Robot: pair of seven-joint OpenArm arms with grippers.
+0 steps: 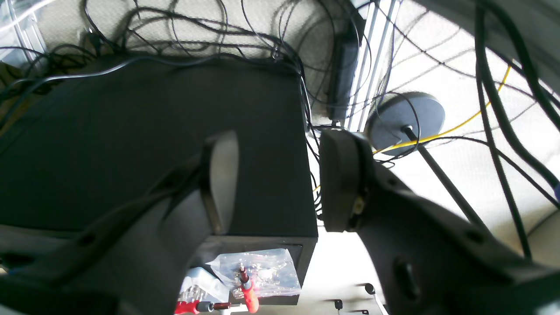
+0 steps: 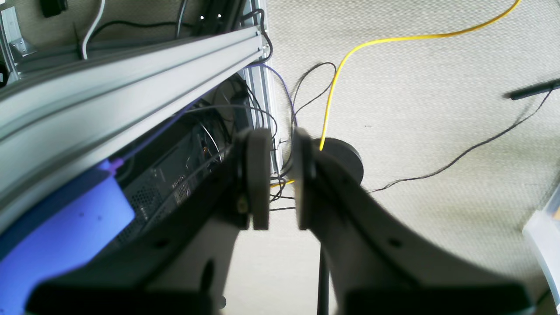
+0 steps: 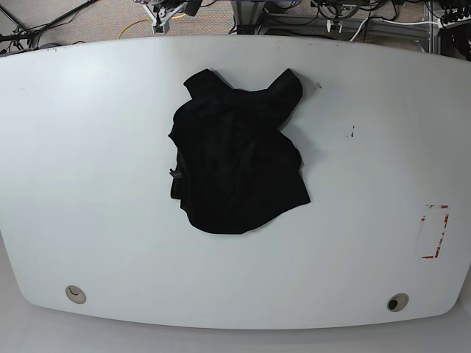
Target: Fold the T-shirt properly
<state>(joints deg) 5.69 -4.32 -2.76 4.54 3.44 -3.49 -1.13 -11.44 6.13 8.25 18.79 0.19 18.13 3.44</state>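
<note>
Left wrist view: the left gripper (image 1: pixel 278 181) hangs off the tabletop with its jaws apart and nothing between them. Below it sits a black box (image 1: pixel 148 144) with a tangle of black cables (image 1: pixel 210 35) behind it. A clear plastic bag (image 1: pixel 258 271) and a red-handled tool (image 1: pixel 249 295) lie at the box's lower edge. To the right a round dark stand base (image 1: pixel 404 118) rests on pale carpet (image 1: pixel 463 157), and a yellow cable (image 1: pixel 463 122) passes in front of it.

Right wrist view: the right gripper (image 2: pixel 280 181) also looks down at the floor; its jaws stand close together with only a narrow gap and grip nothing. A grey aluminium rail (image 2: pixel 131 83) crosses the upper left, with a blue-violet sheet (image 2: pixel 57 227) beneath it. A yellow cable (image 2: pixel 350 57) curves across the carpet (image 2: pixel 437 131) to a round dark base (image 2: pixel 345 162) just behind the gripper.

Base view: the T-shirt (image 3: pixel 237 169) lies crumpled and unfolded on the white tabletop (image 3: pixel 88 147), about midway between left and right and towards the far edge. Both grippers' tips show at the top edge. Red tape marks (image 3: pixel 434 232) sit near the right edge, well apart from the shirt.
</note>
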